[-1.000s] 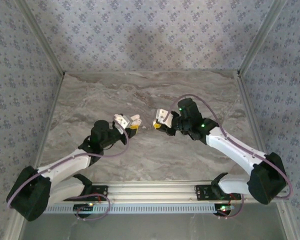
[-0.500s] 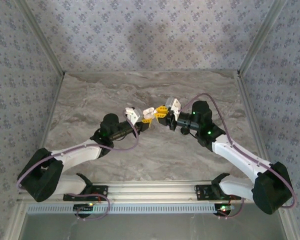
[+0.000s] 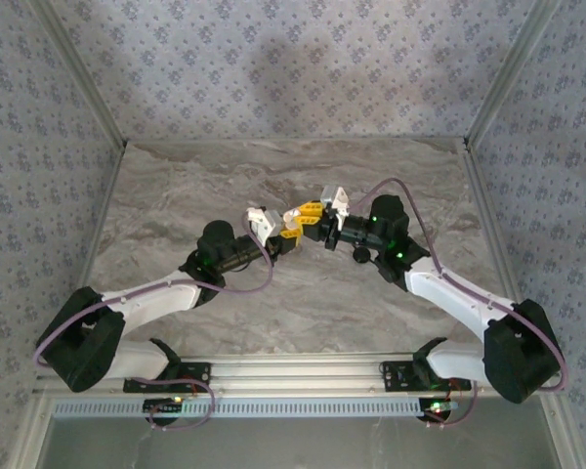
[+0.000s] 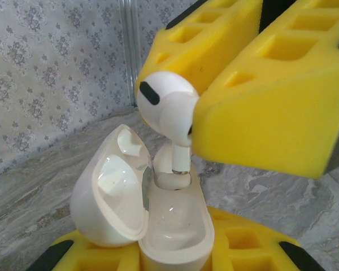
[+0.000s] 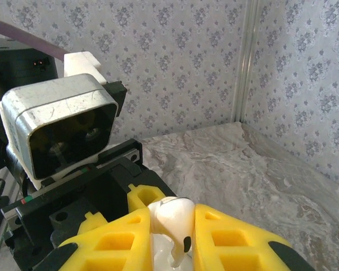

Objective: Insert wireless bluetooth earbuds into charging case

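Above the middle of the table, the left gripper and the right gripper are seen tip to tip, well clear of every edge. From the top camera, what they carry is too small to be made out.

In the left wrist view the base of the case is cut off by the lower edge of the frame. Its well is washed out by gloss, so its contents cannot be told. A pale rounded shape just under the stem is perhaps a socket rim.

The case is clamped upright between the left gripper's yellow fingers, which are closed on its lower half. Its lid is hinged open beside the well.

An earbud is pinched by the head in the right gripper, whose jaws are drawn in on it. The stem is pointed down, with its tip just above the case's mouth. Contact there cannot be judged.
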Tool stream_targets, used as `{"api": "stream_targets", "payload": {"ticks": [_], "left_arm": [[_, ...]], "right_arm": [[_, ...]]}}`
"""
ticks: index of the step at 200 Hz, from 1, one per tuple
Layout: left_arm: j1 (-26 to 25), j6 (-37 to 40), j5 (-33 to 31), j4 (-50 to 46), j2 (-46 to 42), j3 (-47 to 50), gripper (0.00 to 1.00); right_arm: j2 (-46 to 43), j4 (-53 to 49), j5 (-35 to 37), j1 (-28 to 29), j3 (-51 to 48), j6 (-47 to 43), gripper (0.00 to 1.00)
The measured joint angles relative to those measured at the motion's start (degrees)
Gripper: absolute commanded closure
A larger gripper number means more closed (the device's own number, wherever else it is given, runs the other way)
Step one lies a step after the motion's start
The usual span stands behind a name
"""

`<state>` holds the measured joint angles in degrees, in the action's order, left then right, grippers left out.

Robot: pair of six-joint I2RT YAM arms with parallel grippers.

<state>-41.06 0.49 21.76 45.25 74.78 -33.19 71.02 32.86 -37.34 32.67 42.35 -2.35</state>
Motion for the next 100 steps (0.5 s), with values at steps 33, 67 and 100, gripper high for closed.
{"api": "stream_targets", "payload": {"ticks": [33,67,100], "left_arm": [[0.0,-0.2,0.1,0.0,0.0,0.0,0.89],[-0.3,-0.6,0.1,0.2,0.0,0.0,0.89],[-0.3,-1.0,0.1,0.2,0.0,0.0,0.89]], "right_arm": [[1.0,1.3,-0.7,0.2,0.0,0.5,0.79],[1.9,1.5,-1.6,0.8,0.0,0.9,0.79],[2.0,1.7,-1.6,1.2,0.0,0.9,0.79]]}}
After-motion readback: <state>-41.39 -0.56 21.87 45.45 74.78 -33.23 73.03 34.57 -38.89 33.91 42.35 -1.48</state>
